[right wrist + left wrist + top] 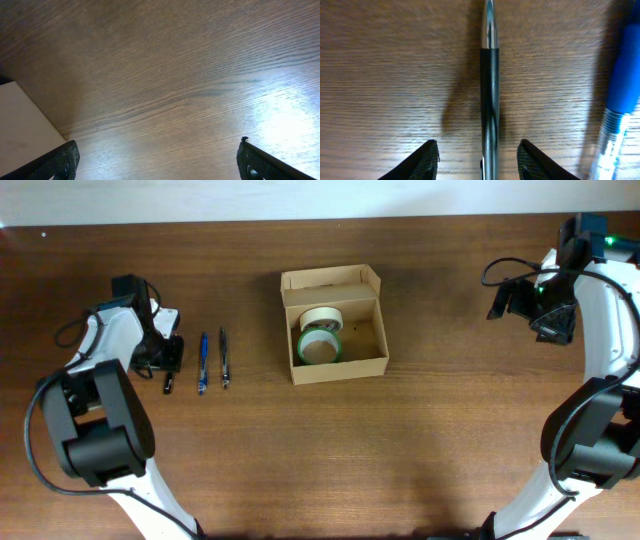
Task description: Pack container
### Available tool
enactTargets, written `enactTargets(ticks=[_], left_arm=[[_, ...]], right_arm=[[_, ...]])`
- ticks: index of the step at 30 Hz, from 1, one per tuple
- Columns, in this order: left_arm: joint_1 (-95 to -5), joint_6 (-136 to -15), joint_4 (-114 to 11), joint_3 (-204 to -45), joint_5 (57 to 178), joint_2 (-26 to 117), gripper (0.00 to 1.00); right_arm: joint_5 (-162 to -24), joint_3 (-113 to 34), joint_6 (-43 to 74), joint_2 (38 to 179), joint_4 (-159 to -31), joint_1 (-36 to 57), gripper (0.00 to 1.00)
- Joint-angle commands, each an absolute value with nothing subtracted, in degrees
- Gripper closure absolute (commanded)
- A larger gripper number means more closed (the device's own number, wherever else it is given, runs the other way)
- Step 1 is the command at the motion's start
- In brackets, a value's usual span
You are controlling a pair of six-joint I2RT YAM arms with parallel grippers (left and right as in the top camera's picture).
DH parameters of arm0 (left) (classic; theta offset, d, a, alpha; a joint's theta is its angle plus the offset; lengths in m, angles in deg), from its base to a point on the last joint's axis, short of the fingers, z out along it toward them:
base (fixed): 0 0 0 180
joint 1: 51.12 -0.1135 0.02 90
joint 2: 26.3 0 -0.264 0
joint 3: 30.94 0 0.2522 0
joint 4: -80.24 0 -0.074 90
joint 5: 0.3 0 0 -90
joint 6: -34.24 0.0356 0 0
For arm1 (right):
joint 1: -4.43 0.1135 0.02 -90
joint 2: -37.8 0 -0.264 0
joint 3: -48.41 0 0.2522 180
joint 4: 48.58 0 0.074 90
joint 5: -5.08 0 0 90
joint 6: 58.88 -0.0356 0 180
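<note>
Straddling the slim black pen point(490, 100) mid-barrel with the left tool point(477, 146) partly open and gripping nothing yet, likely needing a centred pinch on that light, stiff, slick shaft, with the flimsy open container point(345, 368) sitting central on the counter point(420, 450) and the right tool point(157, 144) hanging wide, empty.

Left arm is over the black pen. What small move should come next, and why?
Probably close the left pincer on the black pen: its fingers straddle the pen with gaps either side, and the pen lies on the table, outside the box holding the tape rolls.
</note>
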State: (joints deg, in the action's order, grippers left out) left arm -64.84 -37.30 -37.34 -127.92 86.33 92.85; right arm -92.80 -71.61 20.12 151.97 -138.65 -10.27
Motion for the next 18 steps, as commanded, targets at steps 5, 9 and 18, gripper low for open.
enactTargets(ticks=[5,9,18], left_arm=[[-64.07,-38.35,-37.18,-128.77,87.16,96.72,0.53],[-63.37,-38.37,-37.12,-128.77,87.16,96.74,0.87],[-62.83,-38.35,-27.7,-139.09,87.16,96.72,0.98]], right_arm=[[-97.02,-71.46,19.66,152.26,-139.33,-10.6,0.01],[-97.0,-71.46,19.66,152.26,-139.77,-10.6,0.01],[-97.0,-71.46,19.66,152.26,-139.73,-10.6,0.01]])
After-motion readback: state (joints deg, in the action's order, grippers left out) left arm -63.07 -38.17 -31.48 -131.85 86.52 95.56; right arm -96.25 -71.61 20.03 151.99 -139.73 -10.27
